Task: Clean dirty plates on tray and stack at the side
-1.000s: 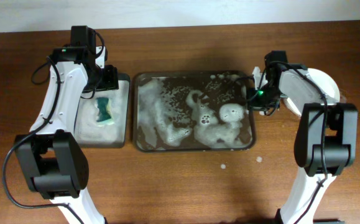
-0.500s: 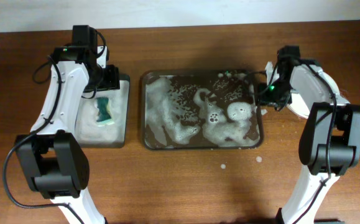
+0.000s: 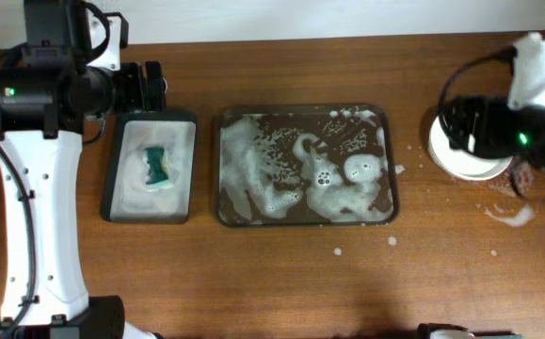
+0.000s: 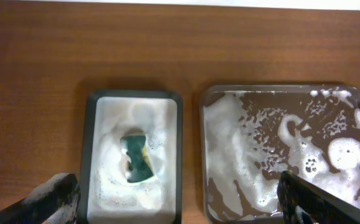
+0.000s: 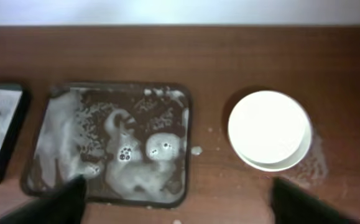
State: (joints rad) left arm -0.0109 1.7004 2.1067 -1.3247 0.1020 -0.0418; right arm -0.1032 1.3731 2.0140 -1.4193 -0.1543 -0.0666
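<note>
Glossy round white plates (image 5: 268, 129) lay stacked beyond the spread right tool (image 5: 184, 201), beside a foamy dark rectangular tray (image 5: 117, 85). Left tool (image 4: 181, 198) likewise spread.

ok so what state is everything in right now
large dark rectangular tray: foamy, no plates on it
round white plates: stacked on the table right of that tray, top one looks clean
green sponge: lying in foam in the small narrow dark tray
left fingers: open, empty
right fingers: open, empty
</note>
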